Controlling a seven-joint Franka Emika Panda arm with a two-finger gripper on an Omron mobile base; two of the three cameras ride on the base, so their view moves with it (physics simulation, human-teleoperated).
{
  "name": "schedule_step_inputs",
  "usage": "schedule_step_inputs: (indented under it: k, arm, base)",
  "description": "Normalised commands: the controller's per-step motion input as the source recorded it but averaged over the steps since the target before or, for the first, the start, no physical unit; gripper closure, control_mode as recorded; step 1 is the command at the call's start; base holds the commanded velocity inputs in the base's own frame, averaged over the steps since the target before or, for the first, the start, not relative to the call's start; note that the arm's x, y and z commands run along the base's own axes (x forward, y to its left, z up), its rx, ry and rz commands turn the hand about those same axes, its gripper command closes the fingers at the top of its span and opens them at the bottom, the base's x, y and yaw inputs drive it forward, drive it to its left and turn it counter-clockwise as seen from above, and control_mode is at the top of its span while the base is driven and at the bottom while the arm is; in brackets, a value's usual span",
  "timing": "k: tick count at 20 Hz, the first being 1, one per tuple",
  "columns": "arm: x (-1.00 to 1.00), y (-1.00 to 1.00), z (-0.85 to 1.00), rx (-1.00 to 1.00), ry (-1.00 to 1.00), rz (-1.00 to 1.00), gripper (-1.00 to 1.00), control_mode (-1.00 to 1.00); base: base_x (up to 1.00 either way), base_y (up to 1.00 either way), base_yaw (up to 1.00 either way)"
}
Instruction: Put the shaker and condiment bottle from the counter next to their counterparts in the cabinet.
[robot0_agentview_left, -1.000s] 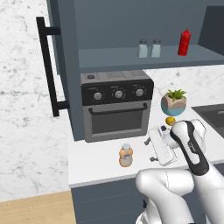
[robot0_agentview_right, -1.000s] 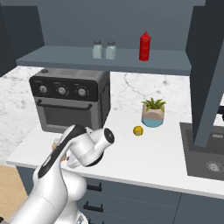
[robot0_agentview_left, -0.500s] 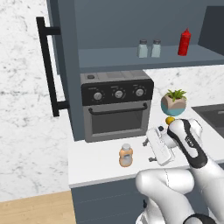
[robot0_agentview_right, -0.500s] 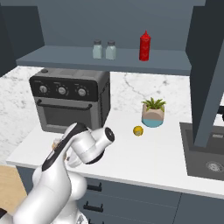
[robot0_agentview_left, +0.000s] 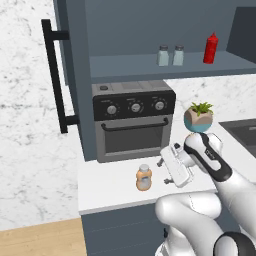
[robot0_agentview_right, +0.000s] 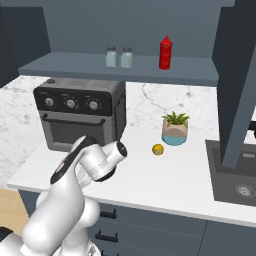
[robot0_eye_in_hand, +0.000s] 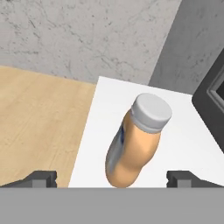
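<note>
The condiment bottle (robot0_agentview_left: 144, 178) stands on the counter (robot0_agentview_left: 110, 187) before the toaster oven (robot0_agentview_left: 132, 119), two shakers (robot0_agentview_left: 170, 55) shelved above.

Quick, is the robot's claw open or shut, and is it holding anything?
Gripper: open, holding nothing; the condiment bottle stands ahead of its spread fingertips, not yet pinched.

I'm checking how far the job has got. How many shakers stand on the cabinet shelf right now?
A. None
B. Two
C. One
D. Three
B: two pale shakers stand side by side on the cabinet shelf, left of the red squeeze bottle, while the orange condiment bottle is on the counter.
</note>
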Motion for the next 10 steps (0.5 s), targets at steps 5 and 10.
schedule_step_inputs:
  k: [5,10]
  arm:
    - [0.00,0.25,-0.22,0.00,0.00,-0.02,-1.00,-1.00]
    - [0.00,0.10,-0.18,0.00,0.00,-0.05,-1.00,-1.00]
  base:
    - [0.00,0.00,0.00]
    - [0.00,0.00,0.00]
